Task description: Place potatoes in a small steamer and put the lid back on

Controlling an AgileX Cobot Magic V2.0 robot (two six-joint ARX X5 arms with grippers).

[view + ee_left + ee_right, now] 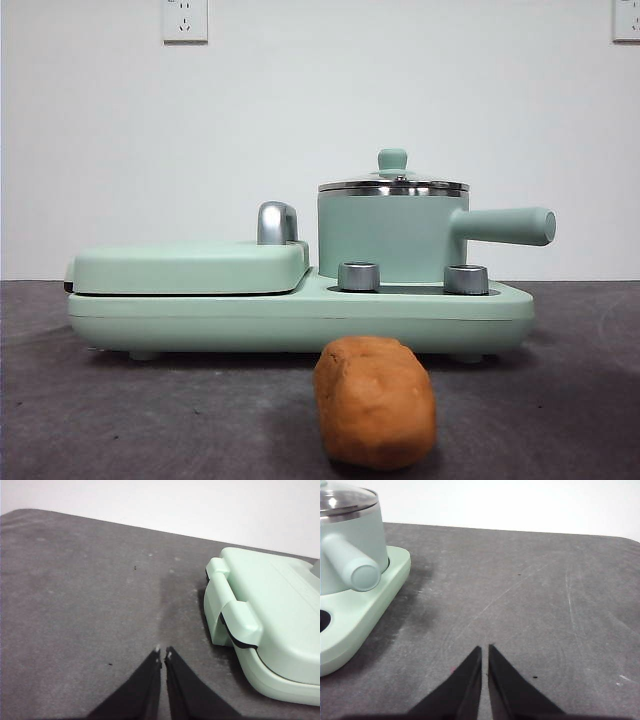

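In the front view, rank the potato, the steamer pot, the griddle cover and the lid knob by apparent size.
1. Griddle cover, widest.
2. Steamer pot and potato: similar; the potato sits nearer the camera, so unsure.
3. Lid knob, smallest.

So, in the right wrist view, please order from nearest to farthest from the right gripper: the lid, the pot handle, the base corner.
From the right gripper:
1. Base corner, on the table, nearest.
2. Pot handle, above the base, pointing toward the gripper.
3. Lid, on top of the pot, farthest.
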